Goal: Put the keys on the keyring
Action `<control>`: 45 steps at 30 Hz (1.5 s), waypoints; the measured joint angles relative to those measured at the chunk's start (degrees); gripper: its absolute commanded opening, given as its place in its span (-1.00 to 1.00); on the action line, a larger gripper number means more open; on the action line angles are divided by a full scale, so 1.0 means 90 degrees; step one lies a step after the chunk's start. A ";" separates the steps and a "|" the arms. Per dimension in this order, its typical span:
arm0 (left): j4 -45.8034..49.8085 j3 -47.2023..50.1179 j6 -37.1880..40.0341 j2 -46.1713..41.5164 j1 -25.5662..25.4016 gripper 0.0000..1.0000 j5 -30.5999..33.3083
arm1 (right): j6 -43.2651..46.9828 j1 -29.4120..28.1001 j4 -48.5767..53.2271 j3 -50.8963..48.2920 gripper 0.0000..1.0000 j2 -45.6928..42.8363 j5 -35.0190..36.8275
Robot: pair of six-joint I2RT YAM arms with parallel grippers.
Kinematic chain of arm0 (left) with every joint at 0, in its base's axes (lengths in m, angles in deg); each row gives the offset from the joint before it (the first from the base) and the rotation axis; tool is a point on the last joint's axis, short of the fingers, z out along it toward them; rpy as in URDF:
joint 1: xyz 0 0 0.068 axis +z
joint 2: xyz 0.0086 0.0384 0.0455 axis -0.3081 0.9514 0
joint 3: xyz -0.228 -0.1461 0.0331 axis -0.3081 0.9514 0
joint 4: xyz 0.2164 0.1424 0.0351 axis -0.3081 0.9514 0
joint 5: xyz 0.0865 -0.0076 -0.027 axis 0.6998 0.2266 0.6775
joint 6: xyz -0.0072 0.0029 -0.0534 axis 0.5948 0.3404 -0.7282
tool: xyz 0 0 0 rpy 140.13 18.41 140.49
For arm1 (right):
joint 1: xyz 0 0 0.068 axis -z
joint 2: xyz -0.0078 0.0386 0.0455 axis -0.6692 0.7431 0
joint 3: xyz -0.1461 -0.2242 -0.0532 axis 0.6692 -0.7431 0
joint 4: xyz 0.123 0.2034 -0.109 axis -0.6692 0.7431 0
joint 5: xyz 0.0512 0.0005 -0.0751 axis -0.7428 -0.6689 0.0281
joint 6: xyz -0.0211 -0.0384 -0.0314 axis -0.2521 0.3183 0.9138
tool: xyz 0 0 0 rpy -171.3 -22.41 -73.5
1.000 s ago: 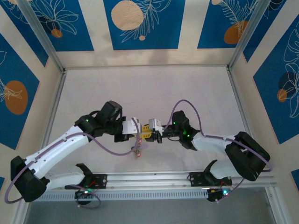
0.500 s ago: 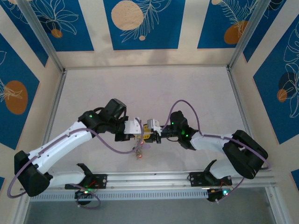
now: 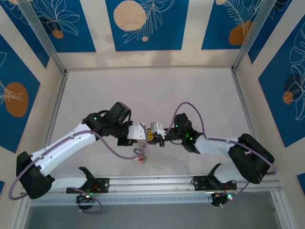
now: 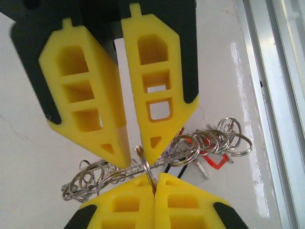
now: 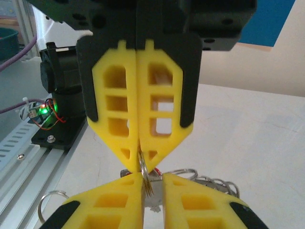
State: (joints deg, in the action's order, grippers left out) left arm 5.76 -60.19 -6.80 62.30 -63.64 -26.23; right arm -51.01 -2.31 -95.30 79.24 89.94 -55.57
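Both grippers meet tip to tip well above the white table (image 3: 157, 95). My left gripper (image 3: 144, 135) (image 4: 153, 179) is shut on the keyring (image 4: 145, 166) (image 5: 146, 183), a thin grey metal ring seen edge on. Opposite it, my right gripper (image 3: 153, 136) (image 5: 151, 177) straddles the same ring with its jaws a narrow gap apart. The ring lies against one finger and clear of the other. The keys (image 4: 224, 140) (image 3: 141, 156) hang below as a bunch of small rings and metal keys, one with a red tag (image 4: 215, 161).
An aluminium rail (image 3: 152, 183) (image 4: 276, 95) runs along the near table edge, close to the bunch. An arm base with a green light (image 5: 47, 112) stands on it. Patterned blue walls (image 3: 143, 24) enclose the table on three sides.
The left arm has barely moved its gripper, which still meets the right gripper. The hanging bunch stayed in much the same place. The right gripper's jaws have narrowed around the ring.
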 measured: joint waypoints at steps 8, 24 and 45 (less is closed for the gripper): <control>0.0002 -0.0010 0.0002 0.0092 -0.0022 -1.00 0.0032 | 0.0000 -0.0068 0.0029 0.0000 -0.66 0.0000 -0.0034; 0.0034 -0.0010 0.0007 -0.0022 -0.0039 -1.00 0.0097 | 0.0192 -0.0124 0.0430 0.0061 -0.84 0.0000 0.0041; -0.1593 0.1552 -0.0775 -0.1698 0.0117 -0.34 0.0209 | -0.0585 0.0107 -0.0636 -0.0282 -1.00 0.0000 -0.0019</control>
State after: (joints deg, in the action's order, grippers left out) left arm -8.58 -46.23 -13.77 47.03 -62.59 -24.35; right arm -56.28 -1.35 -101.03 76.71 89.94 -55.74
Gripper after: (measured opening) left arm 0.314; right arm 0.066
